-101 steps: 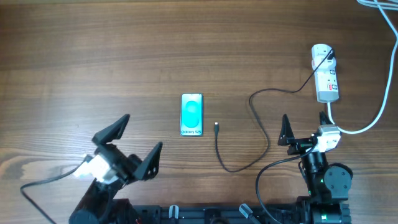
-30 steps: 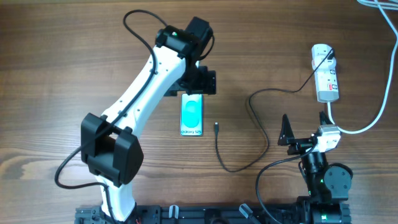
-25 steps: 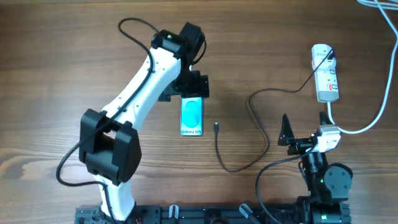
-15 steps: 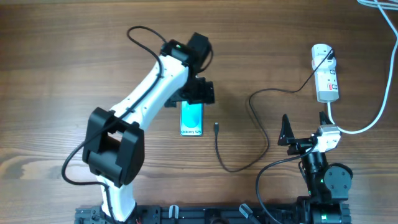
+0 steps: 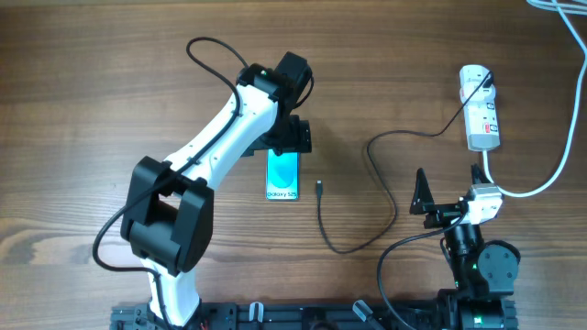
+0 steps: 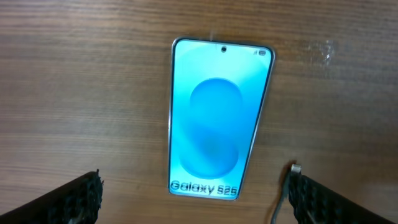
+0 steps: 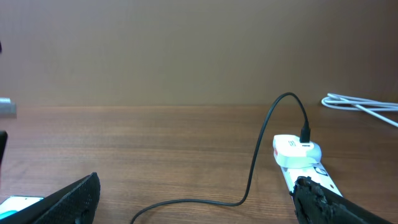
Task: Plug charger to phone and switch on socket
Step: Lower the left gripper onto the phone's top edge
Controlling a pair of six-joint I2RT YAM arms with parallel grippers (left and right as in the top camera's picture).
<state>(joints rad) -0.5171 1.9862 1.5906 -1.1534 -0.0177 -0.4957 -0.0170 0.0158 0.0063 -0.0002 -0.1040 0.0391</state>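
The phone lies flat mid-table with its teal screen up and the "Galaxy S25" lettering at the near end. It lies in the middle of the left wrist view. My left gripper hovers open above the phone's far end, its fingers spread wider than the phone and holding nothing. The charger's plug tip lies loose just right of the phone, also seen in the left wrist view. Its black cable loops to the white socket at the far right. My right gripper rests open and empty near the front edge.
A thick white cord runs from the socket along the right edge. The right wrist view shows the socket, the charger cable, the white cord and a corner of the phone.
The left arm has swung out from its rest pose at the front left to above the phone's far end. In the last half second it kept moving, mostly down toward the phone. The right arm, phone and charger have not moved.
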